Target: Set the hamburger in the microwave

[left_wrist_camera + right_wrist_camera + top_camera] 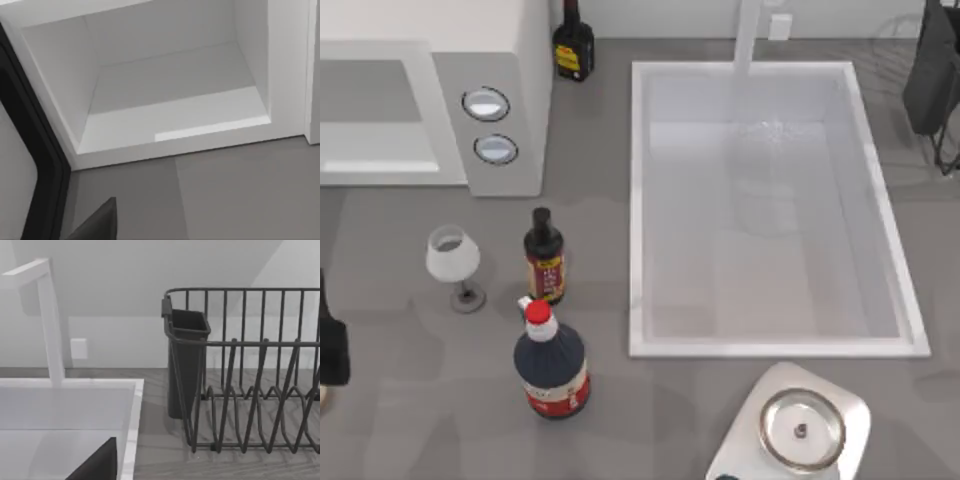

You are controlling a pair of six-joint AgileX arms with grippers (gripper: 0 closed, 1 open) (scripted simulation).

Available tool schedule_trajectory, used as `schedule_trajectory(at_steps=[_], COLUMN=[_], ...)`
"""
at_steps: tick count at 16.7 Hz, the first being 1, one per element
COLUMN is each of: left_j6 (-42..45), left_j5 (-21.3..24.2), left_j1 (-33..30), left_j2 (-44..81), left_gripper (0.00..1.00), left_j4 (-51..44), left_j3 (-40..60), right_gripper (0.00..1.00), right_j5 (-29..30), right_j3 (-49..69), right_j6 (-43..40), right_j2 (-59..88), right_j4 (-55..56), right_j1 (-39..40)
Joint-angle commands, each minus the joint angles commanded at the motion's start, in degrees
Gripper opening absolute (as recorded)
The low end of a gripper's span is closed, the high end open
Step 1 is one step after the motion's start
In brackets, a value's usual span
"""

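The microwave stood at 10 o'clock on the table, its cavity open and bare. I could not find the hamburger or tell either hand's state; locate the bun first

I count 3 dark bottles, 1 wine glass, 1 microwave, 1 sink, 1 dish rack, 1 scale.

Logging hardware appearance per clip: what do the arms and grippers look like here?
Little shows. The left arm appears as a matte black blocky shape at the top view's left edge; the right arm can't be made out in that view. Each wrist view catches a dark wedge-shaped part. No cables or markings visible.
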Motion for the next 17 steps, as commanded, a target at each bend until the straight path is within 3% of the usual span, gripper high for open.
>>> schedule_trajectory(at_steps=[11, 17], left_j6=[44.73, 59.65], left_j5=[-0.02, -0.17], left_j1=[6.26, 8.53], left_j2=[55.96, 74.28], left_gripper=[1.00, 1.00], left_j4=[-33.14, -44.18], left_j3=[32.29, 43.13], right_gripper=[1.00, 1.00], right_j5=[0.00, 0.00], right_j3=[0.00, 0.00], right_j6=[0.00, 0.00], right_j2=[0.00, 0.00], right_j4=[0.00, 0.00], right_j1=[0.00, 0.00])
